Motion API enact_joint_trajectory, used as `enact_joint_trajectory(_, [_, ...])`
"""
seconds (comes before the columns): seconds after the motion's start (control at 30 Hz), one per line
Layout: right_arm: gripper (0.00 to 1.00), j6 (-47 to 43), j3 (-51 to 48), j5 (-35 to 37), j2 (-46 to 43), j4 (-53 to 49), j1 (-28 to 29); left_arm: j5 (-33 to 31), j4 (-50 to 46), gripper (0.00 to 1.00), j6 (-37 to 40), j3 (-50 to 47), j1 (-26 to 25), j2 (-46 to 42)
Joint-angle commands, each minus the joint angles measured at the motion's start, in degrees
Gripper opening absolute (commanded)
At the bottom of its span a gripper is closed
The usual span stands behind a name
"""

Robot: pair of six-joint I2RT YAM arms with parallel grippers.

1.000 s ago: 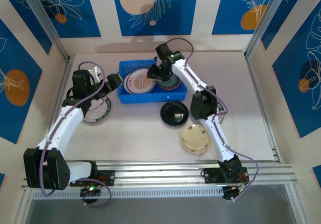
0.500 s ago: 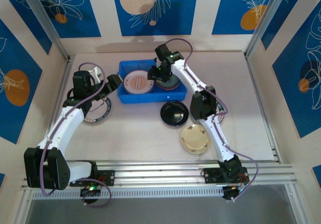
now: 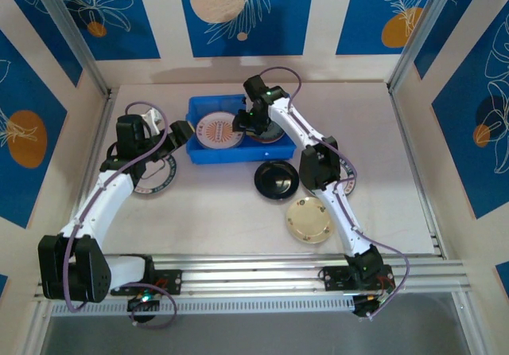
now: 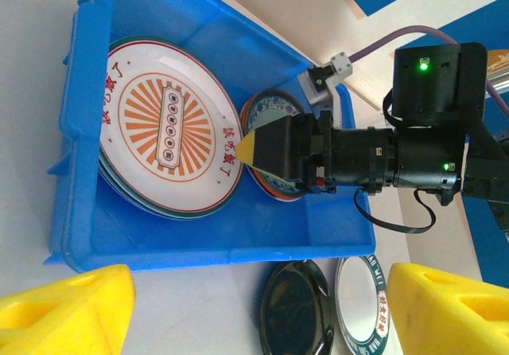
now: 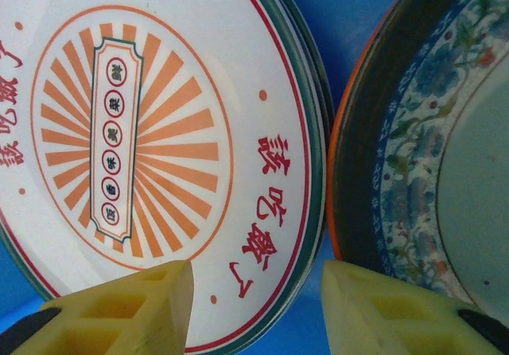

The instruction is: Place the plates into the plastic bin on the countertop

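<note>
The blue plastic bin (image 3: 200, 153) stands at the back of the countertop (image 3: 215, 212). In it a white plate with an orange design (image 3: 220, 129) tops a small stack, beside a teal-patterned plate (image 3: 270, 134) on an orange one. My right gripper (image 3: 249, 121) hovers low in the bin between the two stacks, open, nothing between its fingers (image 5: 119, 307). Just left of the bin my left gripper (image 3: 180, 130) stands open and empty. A glossy black plate (image 3: 277, 181), a cream plate (image 3: 308, 220) and two white plates with dark rims (image 3: 157, 177) (image 3: 348, 177) lie on the countertop.
Metal rails (image 3: 262, 269) run along the near edge, and patterned walls close in the other sides. My left arm passes over the left white plate. The left wrist view looks at the bin wall (image 4: 215, 236), the black plate (image 4: 298, 307) and a white plate (image 4: 367, 303).
My right gripper has moved slightly lower inside the bin, its jaws a little narrower. My left gripper has hardly moved.
</note>
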Motion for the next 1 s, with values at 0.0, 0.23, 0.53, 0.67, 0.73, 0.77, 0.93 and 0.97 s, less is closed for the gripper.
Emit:
enact_joint_trajectory(0.0, [0.46, 0.17, -1.25, 0.08, -3.47, 0.98, -0.12, -1.57, -1.52, 0.83, 1.07, -0.40, 0.81, -1.84])
enact_joint_trajectory(0.23, [0.46, -0.10, -4.67, -2.09, -11.79, 4.37, -0.63, -3.92, -3.36, 0.83, 2.11, -0.99, 0.89, -1.66])
enact_joint_trajectory(0.53, [0.51, 8.62, -35.01, -2.74, -33.12, 27.36, 0.91, -5.34, -4.95, 0.83, 3.82, -2.07, 1.17, -1.21])
enact_joint_trajectory(0.67, [0.62, 11.57, -48.35, 4.01, -41.82, 38.41, 4.90, -5.37, -4.79, 0.83, 3.60, -2.29, 1.15, -1.20])
enact_joint_trajectory(0.73, [0.61, 14.30, -53.81, 7.57, -45.48, 43.21, 6.75, -5.15, -4.78, 0.82, 3.54, -2.37, 1.16, -1.52])
enact_joint_trajectory(0.77, [0.61, 15.10, -57.00, 9.16, -47.39, 46.53, 7.81, -4.84, -4.63, 0.82, 3.55, -2.48, 1.16, -1.67])
enact_joint_trajectory(0.93, [0.69, 13.52, -70.86, 17.41, -53.28, 65.83, 14.22, -4.31, -4.87, 0.82, 3.53, -3.34, 1.22, -3.47])
enact_joint_trajectory(0.97, [0.73, 13.17, -73.06, 18.56, -53.96, 69.66, 15.91, -4.44, -5.12, 0.82, 3.56, -3.58, 1.24, -4.23])
